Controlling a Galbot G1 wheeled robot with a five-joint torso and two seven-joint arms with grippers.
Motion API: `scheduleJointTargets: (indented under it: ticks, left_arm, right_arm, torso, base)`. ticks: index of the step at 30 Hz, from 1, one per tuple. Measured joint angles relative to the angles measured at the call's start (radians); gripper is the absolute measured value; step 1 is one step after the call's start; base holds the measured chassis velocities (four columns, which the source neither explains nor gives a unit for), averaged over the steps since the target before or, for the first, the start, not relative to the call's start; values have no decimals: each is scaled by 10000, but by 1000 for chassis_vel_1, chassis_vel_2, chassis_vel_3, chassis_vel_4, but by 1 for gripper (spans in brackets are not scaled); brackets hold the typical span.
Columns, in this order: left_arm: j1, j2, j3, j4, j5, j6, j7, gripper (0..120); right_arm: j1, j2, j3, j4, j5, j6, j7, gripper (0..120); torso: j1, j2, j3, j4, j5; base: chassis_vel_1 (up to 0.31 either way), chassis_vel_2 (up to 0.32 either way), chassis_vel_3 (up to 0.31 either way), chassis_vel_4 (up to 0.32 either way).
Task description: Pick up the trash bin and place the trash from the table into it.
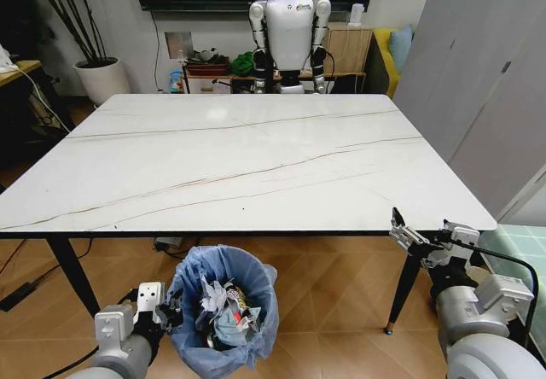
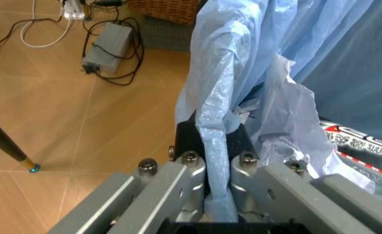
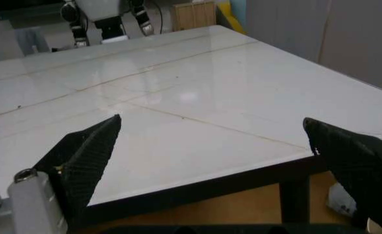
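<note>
A: Across the head view, top to bottom — what's there?

B: Table (image 1: pixel 239 161) takes most of it: white marble top, thin brown veins, dark edge, black legs. Wood floor (image 1: pixel 341 294) under it.

A: Bin?

B: Bin (image 1: pixel 223 311) sits below the table's near edge, on the robot's left side, blue bag liner over the rim. From this angle I can't tell whether it's resting on the floor or lifted.

A: Trash?

B: Trash (image 1: pixel 223 309) is inside the bin: crumpled white paper, some red and yellow wrapper, a pale blue piece. Left wrist view also shows white paper (image 2: pixel 288 122) in the bag, with a black-white wrapper (image 2: pixel 353 141) beside it.

A: Left gripper?

B: Left gripper (image 1: pixel 164 309) is at the bin's left rim. In the wrist view its fingers (image 2: pixel 184 141) are pinched narrow, with a fold of blue bag and the rim clamped between them. So it's holding the bin.

A: Right gripper?

B: Right gripper (image 1: pixel 408 236) hangs at the table's near right corner, about level with the edge, well apart from the bin. Fingers (image 3: pixel 87 156) are spread wide, nothing between them.

A: Anything smaller?

B: Power brick (image 2: pixel 106 41) and cables on the floor beyond the bin.
</note>
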Motion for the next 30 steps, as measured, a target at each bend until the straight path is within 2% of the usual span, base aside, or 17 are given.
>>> scheduleJointTargets:
  ticks: [17,30]
  left_arm:
    - [-10,-11,-37,63,-157,0,43,0]
    - [160,-14,-155,-110,-69,0,104,0]
  right_arm:
    - [-164,-195,315,-8,-136,699,-771,100]
    - [-820,-107,192,-13,-1021,1335,-930,100]
  torso:
    - [-302,-724,-423,0,-1]
    - [-585,-1380,-795,2,0]
  base:
    - [0,0,0,0]
    - [0,0,0,0]
